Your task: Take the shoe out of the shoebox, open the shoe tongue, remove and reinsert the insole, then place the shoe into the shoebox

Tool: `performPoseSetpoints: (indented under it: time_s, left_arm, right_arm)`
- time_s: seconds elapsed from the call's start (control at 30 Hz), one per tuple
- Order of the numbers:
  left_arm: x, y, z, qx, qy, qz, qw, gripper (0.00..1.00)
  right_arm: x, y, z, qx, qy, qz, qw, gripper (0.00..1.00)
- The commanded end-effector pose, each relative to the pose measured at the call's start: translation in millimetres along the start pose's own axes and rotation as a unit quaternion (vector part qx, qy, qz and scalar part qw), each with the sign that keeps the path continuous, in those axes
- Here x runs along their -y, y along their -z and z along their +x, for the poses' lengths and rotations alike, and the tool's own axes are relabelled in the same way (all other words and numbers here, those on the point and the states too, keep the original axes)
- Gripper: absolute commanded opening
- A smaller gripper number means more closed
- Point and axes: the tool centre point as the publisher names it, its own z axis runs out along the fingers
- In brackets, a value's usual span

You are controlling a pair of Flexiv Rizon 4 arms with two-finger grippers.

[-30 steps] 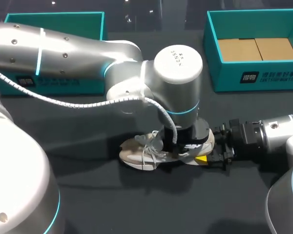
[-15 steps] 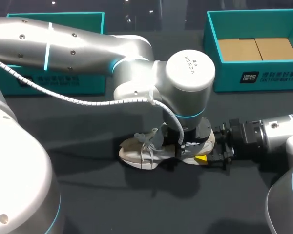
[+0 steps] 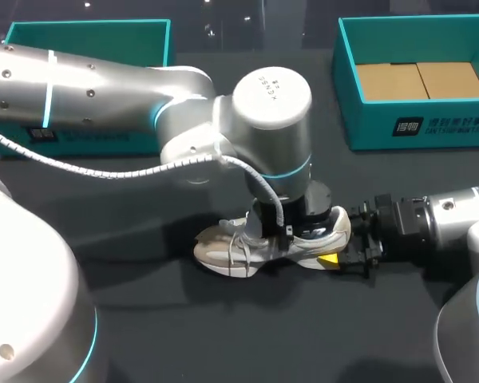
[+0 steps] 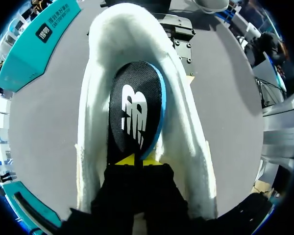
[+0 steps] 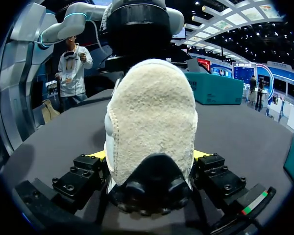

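From above, you see the sneaker (image 3: 223, 252) lying on the table (image 3: 144, 319); at your left wrist, the left gripper (image 4: 137, 160) pinches the insole (image 4: 132, 112) inside it; at your right wrist, the right gripper (image 5: 149, 157) clamps its heel from both sides.

Left end effector (image 4: 137, 160) pinched — right (image 5: 149, 155) clamped.

Table (image 3: 223, 335): dark matte top.
On it:
- shoe (image 3: 223, 252), pale, white laces, sole down, near front middle, toe toward left.
- shoebox (image 3: 431, 128), teal, open, far right; brown card inside.
- teal box (image 3: 104, 32), open, far left, well apart from shoebox.

Shoe touches neither box.
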Motion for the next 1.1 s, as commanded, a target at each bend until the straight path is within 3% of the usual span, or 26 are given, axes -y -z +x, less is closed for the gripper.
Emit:
performPoseSetpoints:
  time_s: [0.03, 0.6, 0.8, 1.1]
  left_arm:
    - [-23, 7, -10.1, -0.026, 0.005, 0.057, 0.998, 0.00]
    - [-16, 43, 6.6, -0.068, -0.005, 0.147, 0.987, 0.00]
    - [-1, 59, 6.0, -0.059, -0.008, 0.173, 0.983, 0.00]
    - [28, 68, 2.3, -0.031, -0.013, 0.181, 0.983, 0.00]
  right_arm:
    - [0.6, 1, 0.9, 0.000, 0.000, 0.002, 1.000, 0.00]
    - [0.6, 1, 0.9, 0.000, 0.000, 0.002, 1.000, 0.00]
    - [0.6, 1, 0.9, 0.000, 0.000, 0.002, 1.000, 0.00]
    - [0.6, 1, 0.9, 0.000, 0.000, 0.002, 1.000, 0.00]
